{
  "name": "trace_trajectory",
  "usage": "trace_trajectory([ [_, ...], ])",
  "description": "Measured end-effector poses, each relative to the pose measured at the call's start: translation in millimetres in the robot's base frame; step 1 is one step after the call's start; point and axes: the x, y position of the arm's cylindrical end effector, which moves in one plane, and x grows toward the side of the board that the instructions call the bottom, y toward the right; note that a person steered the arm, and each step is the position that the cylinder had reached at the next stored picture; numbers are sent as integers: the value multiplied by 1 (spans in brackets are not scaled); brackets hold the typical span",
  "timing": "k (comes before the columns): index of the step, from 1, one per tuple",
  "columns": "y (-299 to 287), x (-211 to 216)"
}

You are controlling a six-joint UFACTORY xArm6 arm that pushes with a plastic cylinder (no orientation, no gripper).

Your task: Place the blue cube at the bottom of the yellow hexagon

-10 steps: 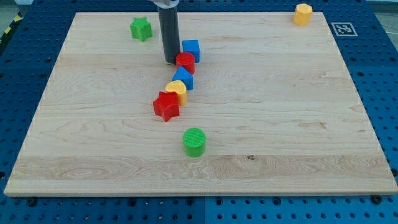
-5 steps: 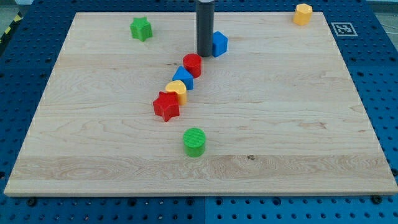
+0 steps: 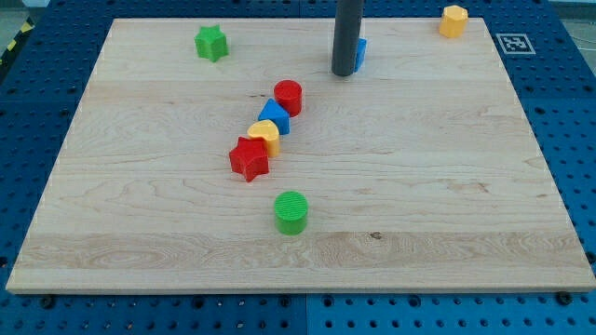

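Observation:
The blue cube sits near the view's top centre, mostly hidden behind my rod. My tip touches the cube's left side. The yellow hexagon stands at the board's top right corner, well to the right of the cube and a little above it.
A chain of blocks runs diagonally at the board's middle: a red cylinder, a blue triangular block, a yellow block, a red star. A green cylinder lies below them. A green star sits at top left.
My tip has moved to the view's right and slightly up, pushing the blue cube away from the red cylinder toward the top right. The red cylinder has shifted slightly to the right; the other blocks have stayed put.

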Motion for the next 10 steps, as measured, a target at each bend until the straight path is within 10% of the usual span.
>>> trace_trajectory([
  [6, -21, -103],
  [10, 4, -57],
])
